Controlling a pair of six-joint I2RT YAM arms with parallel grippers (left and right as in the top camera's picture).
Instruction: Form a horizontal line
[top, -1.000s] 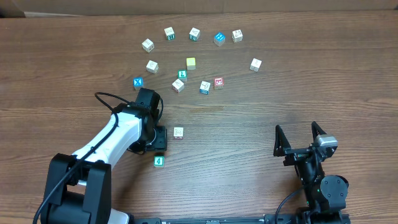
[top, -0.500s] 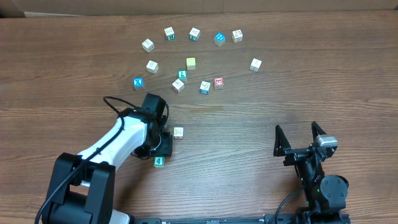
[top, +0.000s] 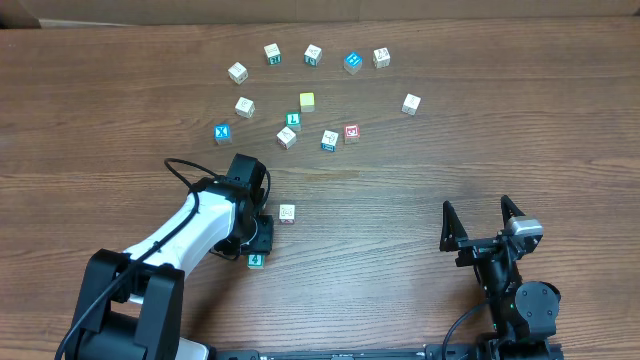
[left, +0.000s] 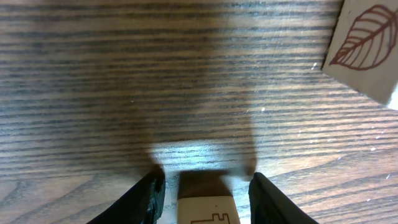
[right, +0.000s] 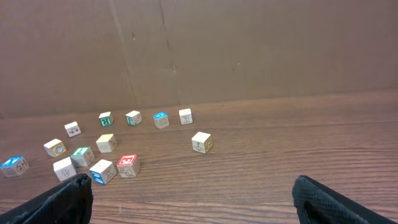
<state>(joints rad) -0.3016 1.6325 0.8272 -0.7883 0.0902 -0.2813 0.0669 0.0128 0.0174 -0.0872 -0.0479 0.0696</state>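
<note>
Small lettered wooden blocks are the task's objects. A green "4" block (top: 256, 260) lies at the front left, and a block with a brown leaf drawing (top: 287, 212) lies just behind and right of it. My left gripper (top: 256, 243) is open and low over the "4" block. In the left wrist view its jaws (left: 205, 182) straddle that block (left: 208, 208) with a gap on each side, and the leaf block (left: 367, 50) sits at the upper right. My right gripper (top: 482, 214) is open and empty at the front right; its fingers also show in the right wrist view (right: 193, 193).
Several more blocks lie scattered at the back of the wooden table (top: 420, 170), among them a blue "X" block (top: 222, 132), a yellow-green block (top: 307, 101) and a red-faced block (top: 352, 131). A brown cardboard wall (right: 249, 50) stands behind them.
My left gripper has swung right and toward the front, ending over the green "4" block. The blocks and the right arm have not moved.
</note>
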